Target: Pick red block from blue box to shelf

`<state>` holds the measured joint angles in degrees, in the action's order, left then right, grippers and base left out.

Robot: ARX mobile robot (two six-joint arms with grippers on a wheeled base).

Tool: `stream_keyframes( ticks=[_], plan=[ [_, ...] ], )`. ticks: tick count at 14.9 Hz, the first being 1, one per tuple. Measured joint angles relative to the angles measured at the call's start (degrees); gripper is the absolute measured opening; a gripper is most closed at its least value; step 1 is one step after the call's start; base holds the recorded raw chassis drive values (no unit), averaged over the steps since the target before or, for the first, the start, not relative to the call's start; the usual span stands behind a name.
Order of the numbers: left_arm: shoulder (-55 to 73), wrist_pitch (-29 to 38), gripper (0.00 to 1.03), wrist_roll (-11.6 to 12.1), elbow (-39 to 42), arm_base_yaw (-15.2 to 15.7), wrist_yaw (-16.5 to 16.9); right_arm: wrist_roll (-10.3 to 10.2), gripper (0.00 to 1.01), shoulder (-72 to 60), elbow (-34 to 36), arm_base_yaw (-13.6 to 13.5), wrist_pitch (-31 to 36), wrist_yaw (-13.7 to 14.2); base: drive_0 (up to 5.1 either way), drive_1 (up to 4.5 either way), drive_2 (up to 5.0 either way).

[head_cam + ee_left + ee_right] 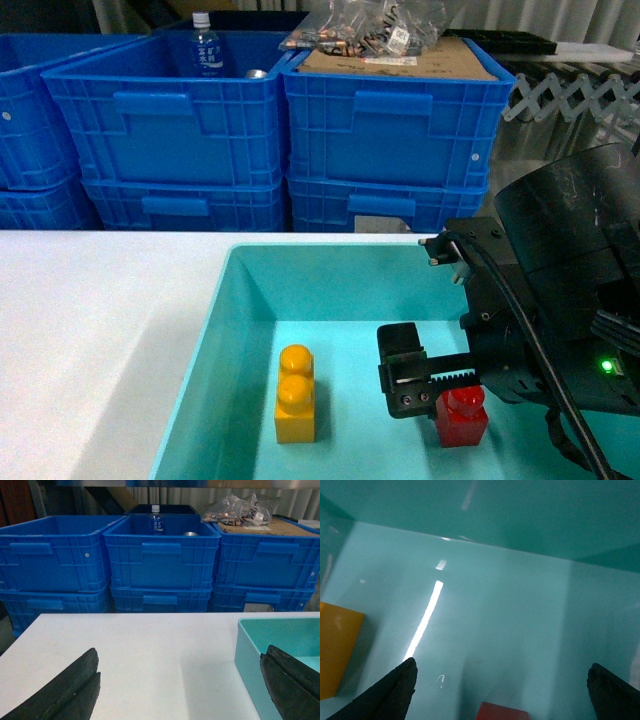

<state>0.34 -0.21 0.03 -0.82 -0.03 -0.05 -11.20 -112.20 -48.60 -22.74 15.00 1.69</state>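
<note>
Here the blue box (225,330) sits on the white counter (90,340), and two toy bricks lie on its flat bottom: the red block (463,418) toward the right and a longer yellow brick (295,395) with two studs to its left, the two well apart. The right gripper (412,385) is lowered inside the box just beside and above the red block; in its own wrist view the two dark fingers (390,692) stand wide apart with the top edge of the red block (502,712) low between them, untouched, and the yellow brick (337,650) at the left edge. The left gripper (180,690) hangs over the bare counter to the left of the box (250,650), its fingers (60,690) also spread apart and holding nothing. Behind the counter stand stacked dark blue crates (165,125); one holds a water bottle (204,45) and a small metal can (257,73), and the crate to its right (390,130) is covered by a cardboard sheet (400,58) carrying clear plastic bags (365,25) of small parts.
</note>
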Motion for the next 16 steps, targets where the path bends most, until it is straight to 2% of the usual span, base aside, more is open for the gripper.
stream_keyframes(
  ticks=[4, 6, 16],
  plan=[
    [0.0, 0.0, 0.98, 0.0, 0.0, 0.0, 0.0, -1.6, 0.98, -3.0, -1.7, 0.2, -1.0, -0.5, 0.0, 0.0, 0.0],
    [0.0, 0.0, 0.98, 0.0, 0.0, 0.0, 0.0, -2.2, 0.98, -7.0, -3.9, -0.9, -0.9, 0.3, 0.0, 0.0, 0.0],
    [0.0, 0.0, 0.98, 0.0, 0.0, 0.0, 0.0, -2.6, 0.98, -9.6, -7.2, -1.1, -0.8, 1.7, 0.0, 0.0, 0.0]
  ],
)
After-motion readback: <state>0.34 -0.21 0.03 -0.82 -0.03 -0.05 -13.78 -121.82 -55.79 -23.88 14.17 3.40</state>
